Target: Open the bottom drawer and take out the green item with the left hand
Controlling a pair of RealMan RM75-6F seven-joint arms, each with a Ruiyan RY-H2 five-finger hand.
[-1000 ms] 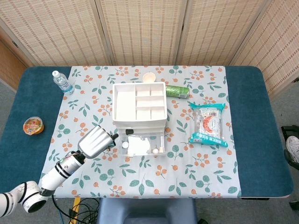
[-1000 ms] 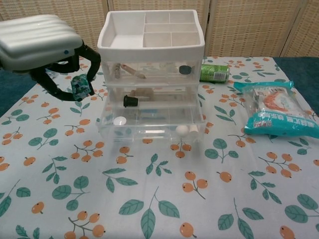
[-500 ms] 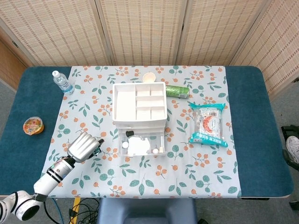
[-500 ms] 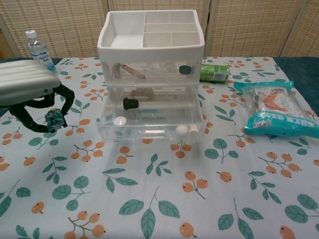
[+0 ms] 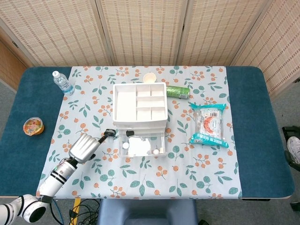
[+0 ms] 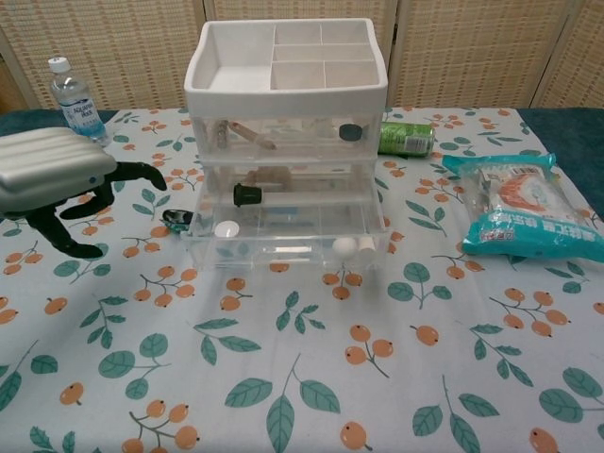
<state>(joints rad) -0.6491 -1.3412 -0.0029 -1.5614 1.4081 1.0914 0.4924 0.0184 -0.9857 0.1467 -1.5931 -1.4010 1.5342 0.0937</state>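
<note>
Green item [image 6: 176,218] flat on tablecloth [image 6: 302,377], long axis left-right.

Your left hand [image 6: 52,179] has a smooth, ribbed silver shell with a satin sheen; its fingers [image 6: 142,173] are matt black. The organizer [image 6: 286,142] you work at combines an opaque, matt white plastic top tray [image 5: 140,104] with clear, glossy plastic drawers [image 6: 283,231]. The cloth [image 6: 302,377] under it is matt, printed with leaves and oranges, over a blue, matt tabletop [image 5: 262,136]. The snack bag [image 6: 524,217] is glossy, crinkled film. The can [image 6: 407,139] looks like shiny metal. The bottle [image 6: 74,95] is clear plastic. The screen [image 5: 150,30] behind looks woven, rough.
</note>
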